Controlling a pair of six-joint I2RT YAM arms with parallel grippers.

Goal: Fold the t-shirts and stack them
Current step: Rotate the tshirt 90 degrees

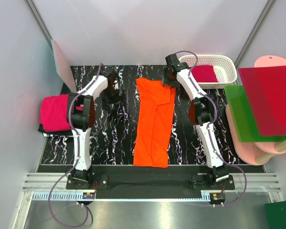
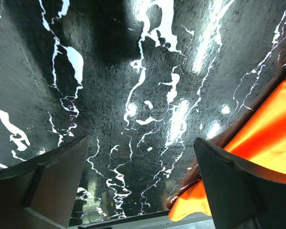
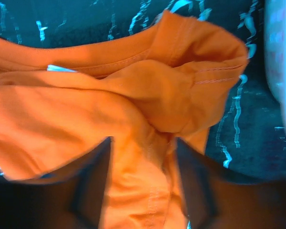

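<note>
The right claw [image 3: 143,140] is closing on the orange shirt [image 1: 154,124] at its upper-right corner; the left claw [image 2: 140,140] hangs open over the dark marbled surface [image 2: 109,71].

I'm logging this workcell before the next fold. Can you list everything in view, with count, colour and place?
orange t-shirt: one, bright orange, folded lengthwise at table centre
pink t-shirt: one, magenta, folded at the table's left edge
crimson t-shirt: one, crimson, in the basket
basket: one, white, far right corner
red sheet: one, red, right of the table
green sheet: one, green, partly under the red sheet
pink boards: several, pale pink, under the sheets
leaning board: one, pale pink, far left
table: one, black with white veins
left gripper: open, over bare table
right gripper: closing on the orange t-shirt's far corner
</note>
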